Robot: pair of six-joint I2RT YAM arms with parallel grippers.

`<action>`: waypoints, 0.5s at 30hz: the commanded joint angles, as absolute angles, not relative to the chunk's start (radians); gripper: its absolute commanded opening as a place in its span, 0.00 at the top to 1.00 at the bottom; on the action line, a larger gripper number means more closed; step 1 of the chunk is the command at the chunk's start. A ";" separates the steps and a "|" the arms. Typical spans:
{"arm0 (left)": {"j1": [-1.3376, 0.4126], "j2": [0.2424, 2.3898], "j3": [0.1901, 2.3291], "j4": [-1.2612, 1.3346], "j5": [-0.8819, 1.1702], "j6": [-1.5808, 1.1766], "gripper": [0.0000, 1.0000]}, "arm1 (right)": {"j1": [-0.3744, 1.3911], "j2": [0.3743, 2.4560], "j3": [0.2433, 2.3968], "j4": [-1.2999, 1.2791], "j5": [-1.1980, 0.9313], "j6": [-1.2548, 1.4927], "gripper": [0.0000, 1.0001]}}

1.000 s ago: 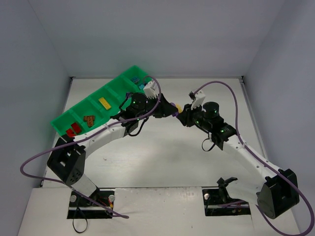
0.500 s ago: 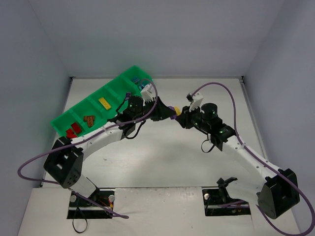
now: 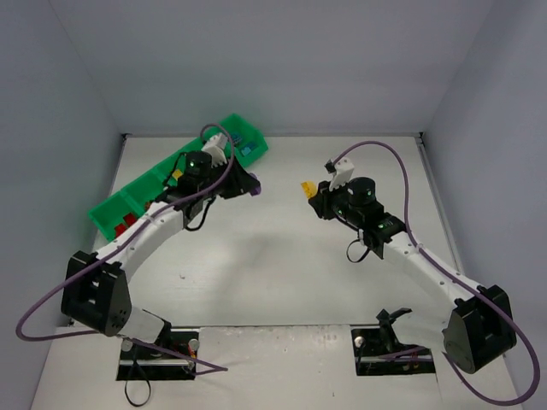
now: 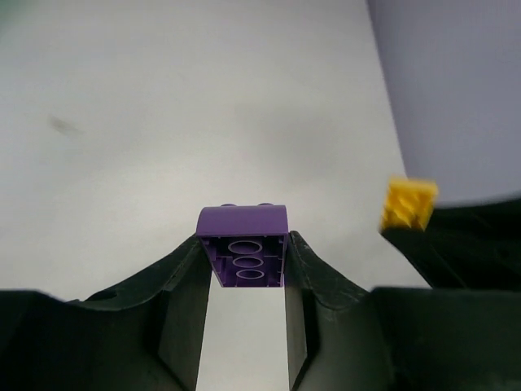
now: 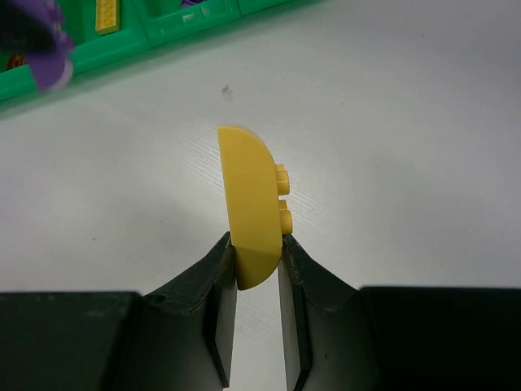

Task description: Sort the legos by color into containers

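Observation:
My left gripper point(image 4: 244, 248) is shut on a purple brick point(image 4: 242, 244), held above the table just right of the green tray point(image 3: 111, 205); in the top view the brick point(image 3: 252, 183) shows at its tip. My right gripper point(image 5: 256, 248) is shut on a curved yellow brick point(image 5: 251, 199), seen in the top view point(image 3: 307, 188) at mid-table and in the left wrist view point(image 4: 408, 203). The tray holds red point(image 3: 126, 224), brown-orange point(image 3: 154, 207), yellow point(image 5: 107, 15) and teal-blue point(image 3: 247, 150) bricks in separate compartments. My left arm hides some compartments.
Grey walls enclose the white table on three sides. Purple cables loop from both arms over the table. The left gripper with the purple brick point(image 5: 50, 61) shows blurred at the upper left of the right wrist view.
My left gripper has pulled away to the left with the purple brick, toward the tray. The two grippers, close together before, now stand apart. My right gripper keeps the yellow brick.

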State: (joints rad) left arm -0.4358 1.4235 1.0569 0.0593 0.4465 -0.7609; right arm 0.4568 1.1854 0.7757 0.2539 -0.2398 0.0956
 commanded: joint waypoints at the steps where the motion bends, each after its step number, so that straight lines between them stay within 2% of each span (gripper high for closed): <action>1: -0.344 1.452 1.239 -0.087 0.244 -0.571 1.00 | 0.451 1.177 0.807 0.338 -0.233 0.080 1.00; 6: -0.265 1.658 1.428 -0.115 0.054 -0.428 1.00 | 0.451 1.169 0.799 0.322 -0.265 0.068 1.00; 10: -0.230 1.863 1.641 -0.167 0.008 -0.361 0.99 | 0.453 1.172 0.816 0.299 -0.284 0.041 1.00; 15: -0.219 1.997 1.779 -0.182 -0.054 -0.310 0.99 | 0.453 1.181 0.830 0.287 -0.310 0.035 1.00</action>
State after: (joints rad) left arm -0.2253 1.9896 1.6814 -0.1627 0.0124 -0.3874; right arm 0.4568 1.1854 0.7761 0.2459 -0.2760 0.0570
